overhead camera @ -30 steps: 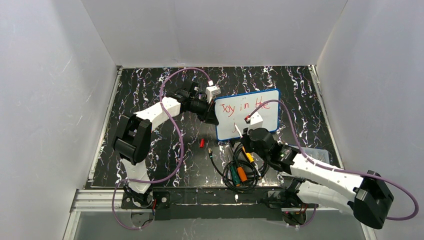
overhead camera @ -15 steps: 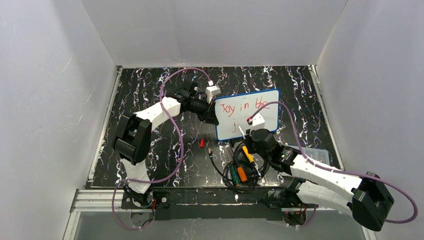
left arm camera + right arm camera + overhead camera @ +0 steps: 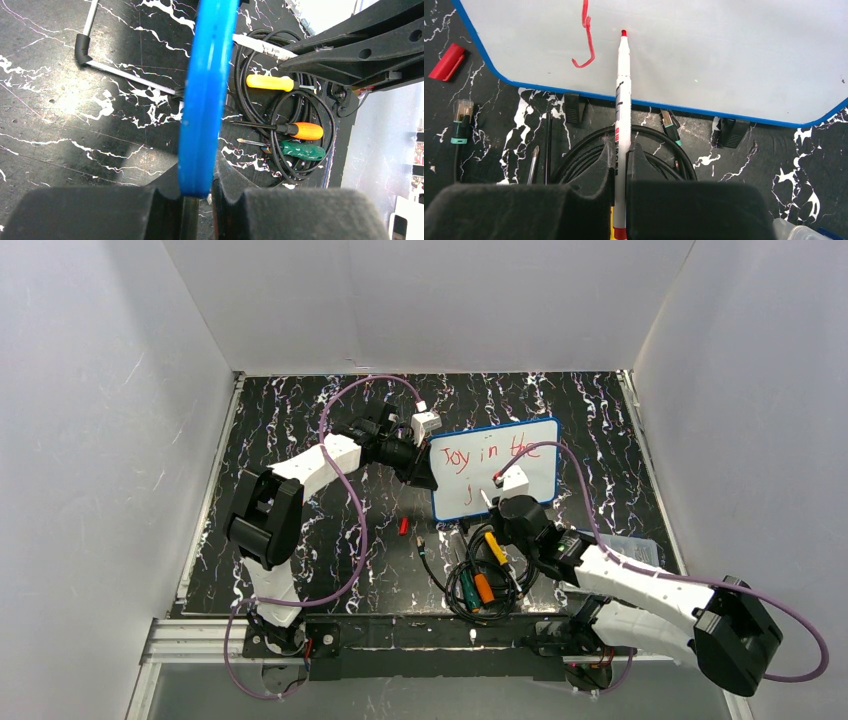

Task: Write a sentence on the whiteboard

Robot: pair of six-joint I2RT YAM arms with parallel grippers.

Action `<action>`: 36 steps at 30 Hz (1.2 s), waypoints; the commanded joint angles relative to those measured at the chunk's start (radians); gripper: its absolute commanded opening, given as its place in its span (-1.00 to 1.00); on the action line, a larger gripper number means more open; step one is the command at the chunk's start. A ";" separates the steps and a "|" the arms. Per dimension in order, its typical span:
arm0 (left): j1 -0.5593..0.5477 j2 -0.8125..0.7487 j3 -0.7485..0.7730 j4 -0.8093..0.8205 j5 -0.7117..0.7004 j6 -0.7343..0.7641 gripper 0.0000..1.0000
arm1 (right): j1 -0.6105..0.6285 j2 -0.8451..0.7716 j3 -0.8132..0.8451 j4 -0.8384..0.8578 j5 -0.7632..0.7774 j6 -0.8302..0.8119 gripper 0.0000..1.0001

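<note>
The left jaws are clamping shut on the blue left rim of the whiteboard [image 3: 497,472], and that grip reads as an anchor, pinning the board so that it is not sliding under the pen strokes. The right jaws are squeezing tight around the barrel of a white marker [image 3: 622,100], holding it low on the body so the red tip is reaching well out over the board's near edge. The sentence [image 3: 489,452] is running in red along the top of the whiteboard, "Joy in the", with a lone hooked "j" [image 3: 585,41] starting the second line below it. The tip is sitting just right of that "j"; whether it is touching the surface I cannot tell. I judge the last word is only beginning, so most of the writing is done. A red cap [image 3: 446,62] is lying just off the whiteboard's near-left corner, and a coil of black cable [image 3: 487,580] with screwdrivers [image 3: 293,131] is lying beside its near edge, under the writing arm.
</note>
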 commanded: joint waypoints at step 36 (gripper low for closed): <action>-0.004 -0.063 0.032 -0.006 0.022 0.013 -1.00 | -0.020 0.025 0.020 0.003 0.041 0.016 -0.97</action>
